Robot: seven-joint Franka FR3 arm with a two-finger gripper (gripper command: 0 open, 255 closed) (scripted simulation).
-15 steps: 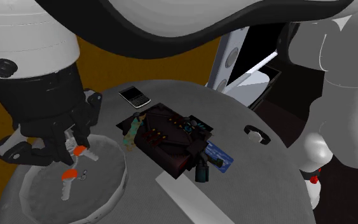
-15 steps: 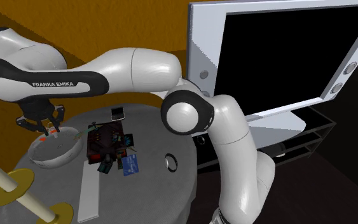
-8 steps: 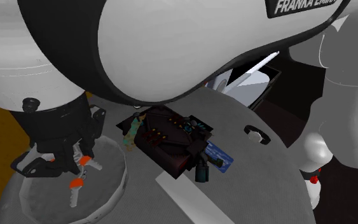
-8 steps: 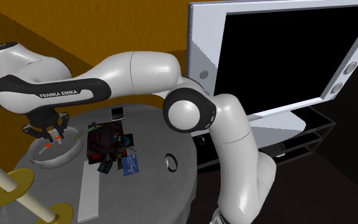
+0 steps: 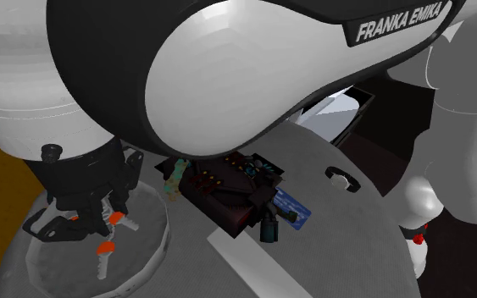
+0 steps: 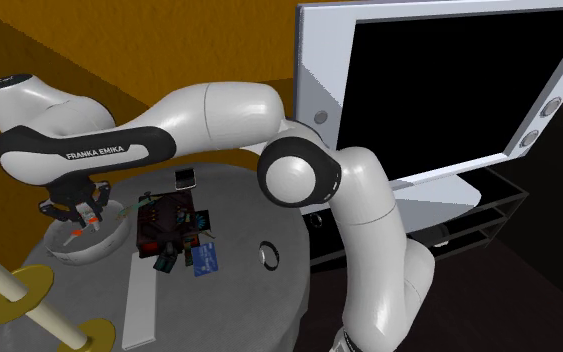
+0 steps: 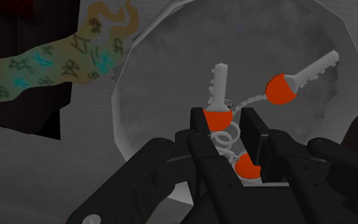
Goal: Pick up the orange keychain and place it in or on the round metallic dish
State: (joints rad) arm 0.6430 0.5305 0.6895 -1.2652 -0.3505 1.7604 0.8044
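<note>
Grey tabletop holds the dish near its edge; the pincer grips the orange keychain low inside it. It may snag the fingers on release.

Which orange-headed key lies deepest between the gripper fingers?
The key with its blade hidden, beside the ring coil; the other two stretch out over the dish.

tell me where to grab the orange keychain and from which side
Grip the orange keychain at the coiled ring where its orange key heads gather, coming from straight above. The keys fan out loosely, so the ring is the one compact spot. The gripper clasps it there now, over the round grey dish.
</note>
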